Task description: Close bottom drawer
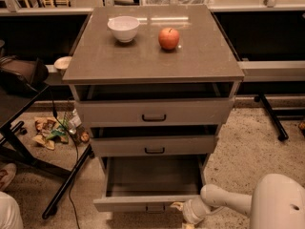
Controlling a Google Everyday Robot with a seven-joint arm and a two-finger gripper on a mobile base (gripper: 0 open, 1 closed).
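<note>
- The white arm (224, 199) enters from the lower right corner. Its big rounded part is at the corner, and a thinner link reaches from there to the left, low above the floor.
- At the end of this link is the hand (181, 210), down by the bottom edge of the view. It is at the front panel of the bottom drawer (125, 203), a little to the right of the drawer's dark handle (155, 207).
- The hand is spread, but it cannot be told whether it really touches the panel or is only just beside it.
- There is one arm and one hand.
- The desk (152, 61) is a grey cabinet with three drawers, one under the other, and each drawer has one small dark handle at the centre.
- The bottom drawer is pulled far out toward the camera, so its grey inside is seen from above.
- The top drawer (114, 111) and the middle drawer (119, 147) each stand a little out, with a dark gap above the front.
- On the desk top there are two things: one white bowl (123, 28) at the back left and one red apple (168, 38) to the right of it, near but apart.
- On the speckled floor to the left of the desk lie some colourful snack packets (50, 130), close to a black slanted leg (66, 185).
</note>
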